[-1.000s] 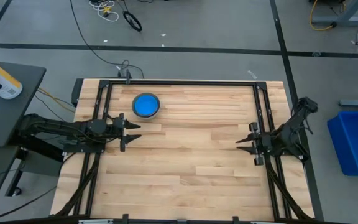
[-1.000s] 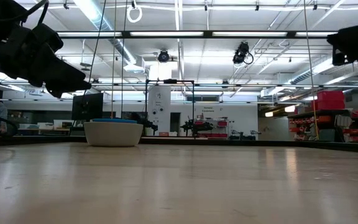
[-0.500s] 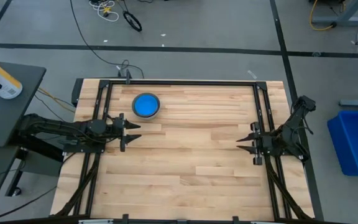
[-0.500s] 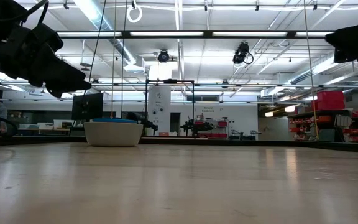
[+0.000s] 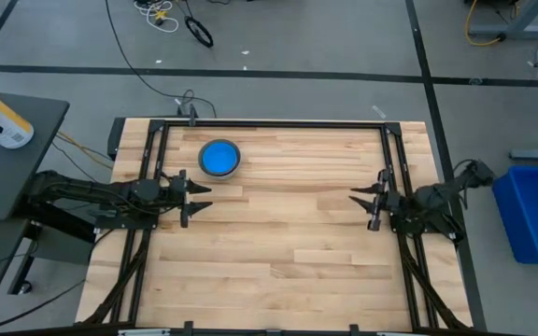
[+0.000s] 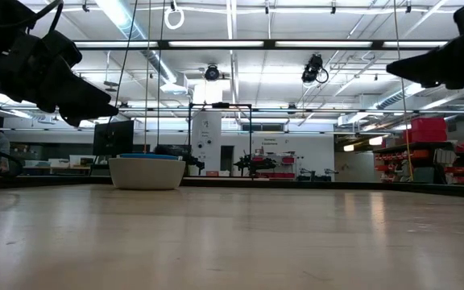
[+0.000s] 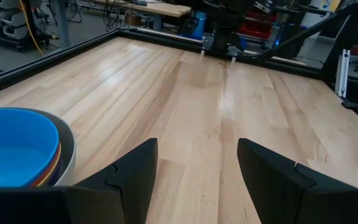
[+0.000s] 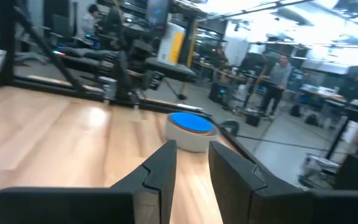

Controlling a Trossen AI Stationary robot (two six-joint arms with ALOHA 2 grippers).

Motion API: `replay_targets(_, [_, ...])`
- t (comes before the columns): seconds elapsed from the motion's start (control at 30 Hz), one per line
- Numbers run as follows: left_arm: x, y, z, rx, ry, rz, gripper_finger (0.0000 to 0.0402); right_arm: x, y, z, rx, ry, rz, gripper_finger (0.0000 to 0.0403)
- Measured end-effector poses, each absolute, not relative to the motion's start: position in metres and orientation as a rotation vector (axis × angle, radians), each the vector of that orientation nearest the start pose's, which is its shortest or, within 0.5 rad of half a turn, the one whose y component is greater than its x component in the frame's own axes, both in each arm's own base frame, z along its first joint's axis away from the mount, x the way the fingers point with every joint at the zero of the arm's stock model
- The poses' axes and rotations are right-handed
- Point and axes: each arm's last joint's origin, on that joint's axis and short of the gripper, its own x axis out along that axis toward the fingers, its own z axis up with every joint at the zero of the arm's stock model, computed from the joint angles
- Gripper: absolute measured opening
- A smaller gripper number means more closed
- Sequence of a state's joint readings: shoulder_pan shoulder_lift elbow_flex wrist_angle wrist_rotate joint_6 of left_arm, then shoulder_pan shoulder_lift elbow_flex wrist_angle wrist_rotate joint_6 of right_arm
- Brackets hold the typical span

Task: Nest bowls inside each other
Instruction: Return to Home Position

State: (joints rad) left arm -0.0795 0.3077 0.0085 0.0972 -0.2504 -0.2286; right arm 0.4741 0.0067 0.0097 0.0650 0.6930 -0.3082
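nesting is judged done: bowls (image 5: 219, 158) piled, light blue uppermost, near the table's (image 5: 288, 252) far-left corner. light, stiff, slick plastic assumed; rim pinch advised. left gripper (image 5: 197, 198) and right gripper (image 5: 362, 207), at the table's sides, jaws apart, empty.

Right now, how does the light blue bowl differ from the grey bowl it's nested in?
The light blue bowl sits innermost on top, its inside open to view; the grey bowl is outermost, showing only rim and outer wall. The grey bowl rests on the table; the light blue bowl does not touch it. Both are round and nested together; the left gripper and right gripper stand clear of them.
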Motion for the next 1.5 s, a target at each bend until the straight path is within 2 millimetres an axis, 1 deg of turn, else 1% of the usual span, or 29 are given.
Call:
replay_targets(0.13, [0.114,-0.002,0.149,-0.194,0.179,0.192,0.0229,0.092,0.018,0.173,-0.274,-0.035,-0.213,0.0105])
replay_targets(0.3, [0.114,-0.002,0.149,-0.194,0.179,0.192,0.0229,0.095,0.014,0.172,-0.234,-0.050,-0.070,0.0108])
replay_targets(0.53, [0.114,-0.002,0.149,-0.192,0.179,0.191,0.0229,0.096,0.013,0.169,-0.174,-0.037,0.065,0.0105])
replay_targets(0.7, [0.114,-0.002,0.149,-0.193,0.180,0.191,0.0229,0.096,0.013,0.169,-0.144,-0.036,0.065,0.0108])
replay_targets(0.93, [0.114,-0.002,0.149,-0.195,0.182,0.178,0.0229,0.096,0.011,0.170,-0.174,-0.043,0.004,0.0108])
replay_targets(1.2, [0.114,-0.003,0.149,-0.200,0.184,0.162,0.0229,0.096,0.012,0.177,-0.249,-0.122,0.022,0.0110])
replay_targets(1.5, [0.114,-0.003,0.149,-0.217,0.184,0.164,0.0229,0.096,0.013,0.173,-0.254,-0.087,0.061,0.0111])
